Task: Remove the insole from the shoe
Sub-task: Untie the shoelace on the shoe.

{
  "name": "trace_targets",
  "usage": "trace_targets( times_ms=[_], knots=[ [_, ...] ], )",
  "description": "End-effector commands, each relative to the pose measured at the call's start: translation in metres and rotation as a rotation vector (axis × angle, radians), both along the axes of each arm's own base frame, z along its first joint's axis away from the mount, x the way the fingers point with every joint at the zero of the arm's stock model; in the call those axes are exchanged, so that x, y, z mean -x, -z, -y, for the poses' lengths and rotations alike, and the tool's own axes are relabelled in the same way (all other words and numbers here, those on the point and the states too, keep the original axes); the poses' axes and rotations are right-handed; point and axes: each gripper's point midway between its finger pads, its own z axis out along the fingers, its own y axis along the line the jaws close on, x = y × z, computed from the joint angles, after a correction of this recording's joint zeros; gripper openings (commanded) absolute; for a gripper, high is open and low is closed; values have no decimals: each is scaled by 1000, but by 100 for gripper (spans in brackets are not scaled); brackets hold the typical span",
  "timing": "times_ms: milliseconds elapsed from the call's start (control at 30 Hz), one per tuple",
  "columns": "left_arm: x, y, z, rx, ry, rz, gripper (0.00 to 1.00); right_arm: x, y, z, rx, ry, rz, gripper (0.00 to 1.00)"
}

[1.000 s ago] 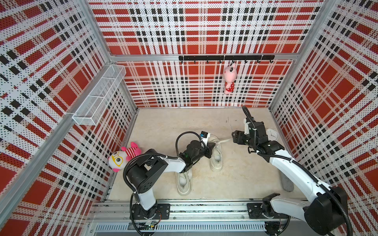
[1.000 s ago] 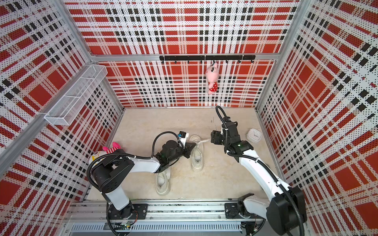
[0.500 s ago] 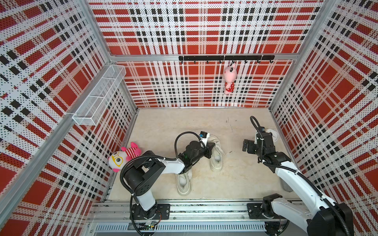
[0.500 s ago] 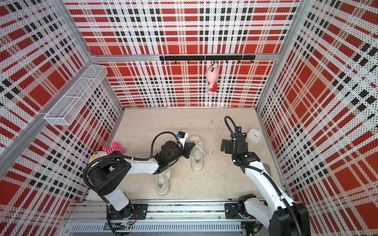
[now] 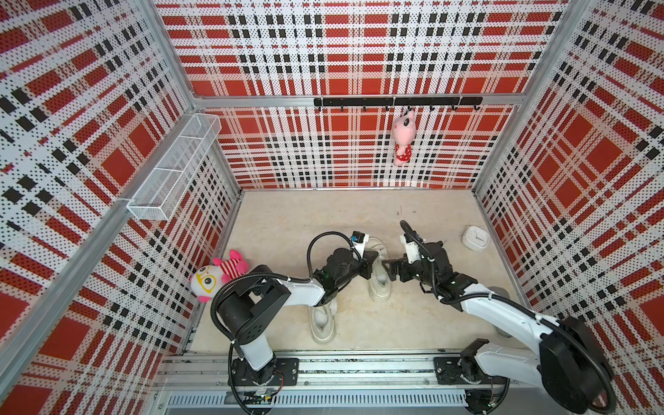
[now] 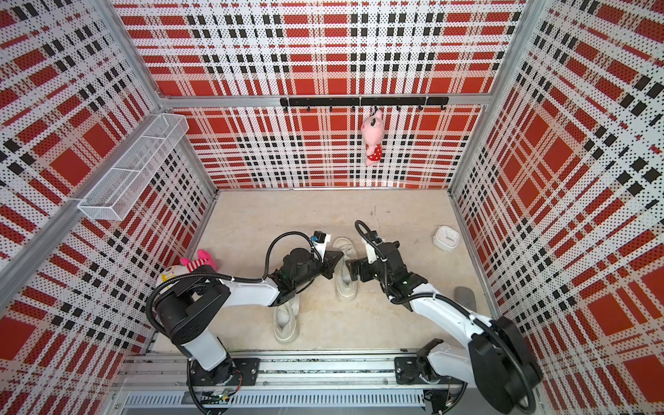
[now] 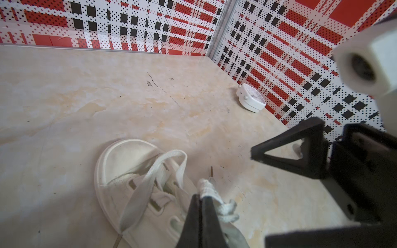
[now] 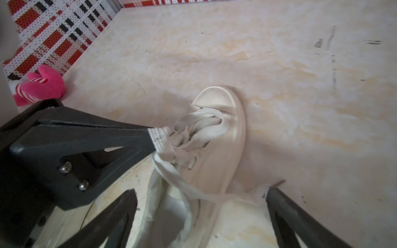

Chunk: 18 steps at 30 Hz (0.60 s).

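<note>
The left claw [image 7: 200,198] clamps tight on the woven tongue tab [image 7: 205,187] of the cream-white lace-up shoe [image 7: 126,156] on the beige worktop [image 7: 86,96]. The right claw [image 8: 200,193], wide and empty, should dip heelward for the insole, unseen, presumably inside.

Two eyes high over the booth, one eye riding low on each wrist.
Both top views hang above the front edge and look steeply down toward the back wall [image 5: 341,151], far enough off to take in both arms, the floor [image 5: 305,215] and the hook rail [image 6: 363,101]; the pair overlap almost entirely. The left wrist camera sits close over the shoe [image 7: 133,171], facing the far corner where the clock [image 7: 251,101] stands, with the right gripper [image 7: 259,195] looming at its edge. The right wrist camera, equally close, looks across that same shoe toward the plush toy [image 8: 40,85], the left gripper [image 8: 150,137] filling its side. The shoe is their shared ground.
</note>
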Motion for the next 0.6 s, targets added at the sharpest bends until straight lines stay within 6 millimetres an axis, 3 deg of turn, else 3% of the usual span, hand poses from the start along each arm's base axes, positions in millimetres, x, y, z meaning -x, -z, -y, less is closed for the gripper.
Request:
trace_targets(
  times_ms=[0,400,567],
  knots=[
    [2,-37,7,82,20,76,0,-20,-20,-21,-54,-31,103,97],
    [3,-39,6,82,13,80,0,-46,11,-4,56,109,84,88],
    [2,-41,2,85,-7,81,0,-56,23,12,120,213,67,86]
  ],
)
